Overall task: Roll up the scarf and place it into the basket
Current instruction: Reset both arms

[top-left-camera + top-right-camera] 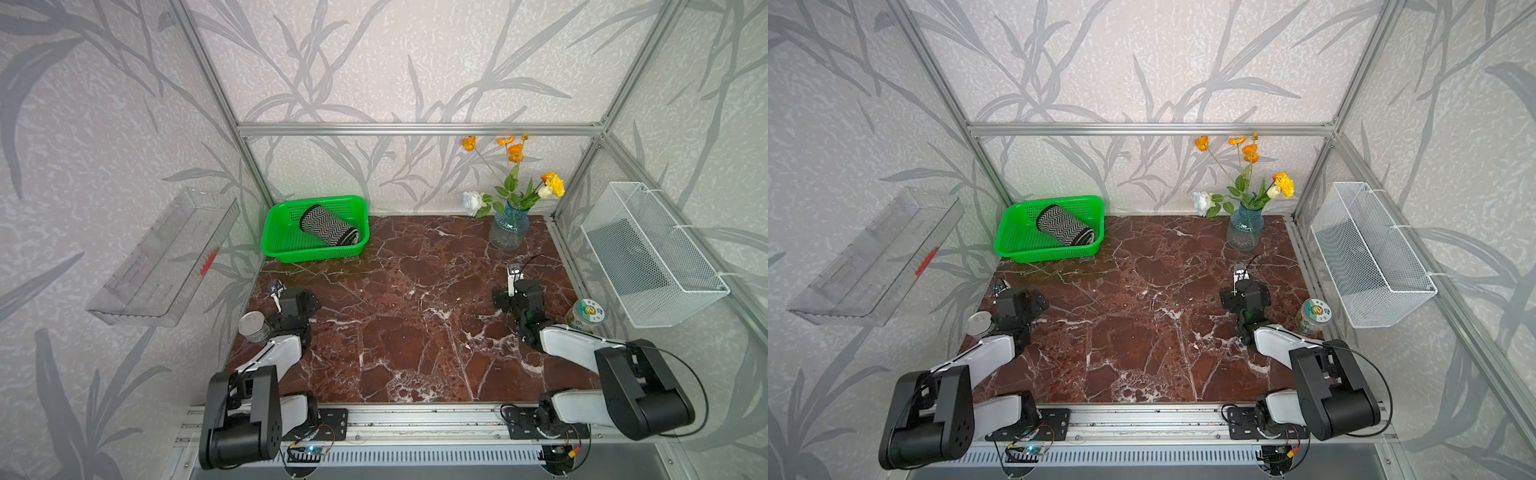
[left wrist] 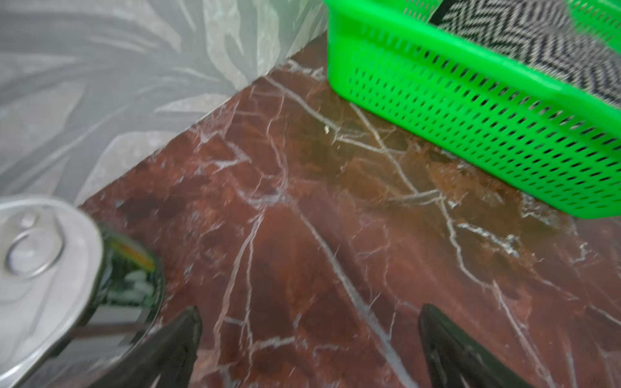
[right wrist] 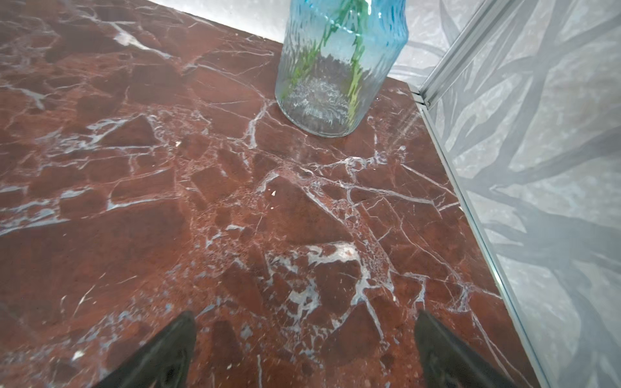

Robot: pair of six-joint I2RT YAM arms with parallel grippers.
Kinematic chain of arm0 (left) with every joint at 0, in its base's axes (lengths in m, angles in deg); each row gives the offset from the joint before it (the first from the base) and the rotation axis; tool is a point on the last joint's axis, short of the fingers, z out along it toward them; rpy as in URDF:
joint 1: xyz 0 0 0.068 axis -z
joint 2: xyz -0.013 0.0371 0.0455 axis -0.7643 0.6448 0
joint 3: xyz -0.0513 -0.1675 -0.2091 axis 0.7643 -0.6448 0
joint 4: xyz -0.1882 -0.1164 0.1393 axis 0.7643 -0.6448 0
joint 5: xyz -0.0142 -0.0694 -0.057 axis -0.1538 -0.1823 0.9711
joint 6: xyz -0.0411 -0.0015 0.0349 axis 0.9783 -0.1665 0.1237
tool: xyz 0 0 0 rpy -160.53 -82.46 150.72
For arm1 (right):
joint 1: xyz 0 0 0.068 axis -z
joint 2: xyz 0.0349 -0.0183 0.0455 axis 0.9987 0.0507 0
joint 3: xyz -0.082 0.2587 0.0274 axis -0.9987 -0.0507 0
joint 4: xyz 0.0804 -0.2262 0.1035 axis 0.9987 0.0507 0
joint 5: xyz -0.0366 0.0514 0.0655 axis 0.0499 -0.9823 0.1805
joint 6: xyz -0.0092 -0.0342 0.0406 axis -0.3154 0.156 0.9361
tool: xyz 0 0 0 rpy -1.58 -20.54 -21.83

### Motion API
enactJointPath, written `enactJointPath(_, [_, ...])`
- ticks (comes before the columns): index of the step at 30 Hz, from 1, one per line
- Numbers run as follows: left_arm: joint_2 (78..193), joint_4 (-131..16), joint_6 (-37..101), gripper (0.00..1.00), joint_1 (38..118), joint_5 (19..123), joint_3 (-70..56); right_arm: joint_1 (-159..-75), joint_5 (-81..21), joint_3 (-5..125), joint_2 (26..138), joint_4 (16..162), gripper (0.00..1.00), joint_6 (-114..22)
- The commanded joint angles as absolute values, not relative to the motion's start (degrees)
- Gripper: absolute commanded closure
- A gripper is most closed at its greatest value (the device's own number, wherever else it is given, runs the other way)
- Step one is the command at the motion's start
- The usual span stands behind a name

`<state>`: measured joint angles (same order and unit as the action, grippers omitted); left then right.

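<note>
**Desk:** Where's the scarf [image 1: 328, 225]?

**Me:** It's rolled up and lying inside the basket [image 1: 316, 254], diagonally, zigzag face outward. The basket sits in the far left corner of the bench [image 1: 415, 316], close to the back wall.

**Desk:** And your tools?

**Me:** My left tool [image 2: 311, 310] is spread wide over bare bench with nothing between its fingers. The basket is ahead of it, well apart. A can [image 1: 253, 326] with a silver pull-ring lid stands just beside that arm at the bench's left edge. My right tool [image 3: 306, 315] is just as wide and just as empty, low over the right side, and the blue glass vase [image 1: 509, 230] is ahead of it.

**Desk:** What's the surface like?

**Me:** Glossy red-brown marble pattern, veined in white, with a green tint reflected in front of the basket.

**Desk:** The room?

**Me:** Pale wallpaper [image 1: 374, 62] with grey leaf prints on three sides, held in an aluminium frame [image 1: 415, 129] with a bar across the back. A clear tray [image 1: 166, 266] hangs on the left wall and a white wire basket [image 1: 648, 257] on the right. The vase holds orange, yellow and white flowers [image 1: 515, 166] in the far right corner. A jar [image 1: 584, 316] with a printed lid stands at the right edge, beside my right arm.
</note>
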<state>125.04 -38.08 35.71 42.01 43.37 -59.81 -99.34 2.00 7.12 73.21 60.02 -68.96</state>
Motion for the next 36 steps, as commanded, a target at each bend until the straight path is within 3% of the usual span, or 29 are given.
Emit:
enactJointPath(1, [129.1, -25.2, 28.8, 0.00, 43.1, 41.1, -57.7, -99.1, 1.4, 9.4, 75.4, 54.5, 0.01, -70.0])
enactJointPath(10, [137.4, -3.8, 17.2, 0.00, 52.7, 37.8, -62.9, -93.7, -6.4, 9.0, 76.2, 51.2, 0.01, -66.2])
enactJointPath(12, [139.9, -6.0, 16.8, 0.01, 52.6, 38.6, -61.0, -92.8, -9.2, 9.0, 77.1, 49.8, 0.01, -64.5])
enactJointPath(14, [141.5, -2.5, 16.1, 0.01, 53.0, 38.2, -61.3, -92.5, -10.3, 5.9, 78.7, 40.5, 0.01, -64.6])
enactJointPath(18, [139.9, -11.1, 18.4, 0.01, 52.6, 36.7, -58.5, -92.7, -9.7, 1.3, 85.5, 25.8, 0.01, -65.1])
enactJointPath(21, [139.9, -11.6, 18.4, 0.00, 52.7, 36.2, -58.1, -92.7, -9.1, 3.9, 83.3, 34.6, 0.01, -64.3])
enactJointPath(36, [140.0, -11.7, 18.4, 0.00, 52.7, 36.5, -58.1, -92.7, -10.4, 3.6, 84.7, 31.5, 0.01, -65.4])
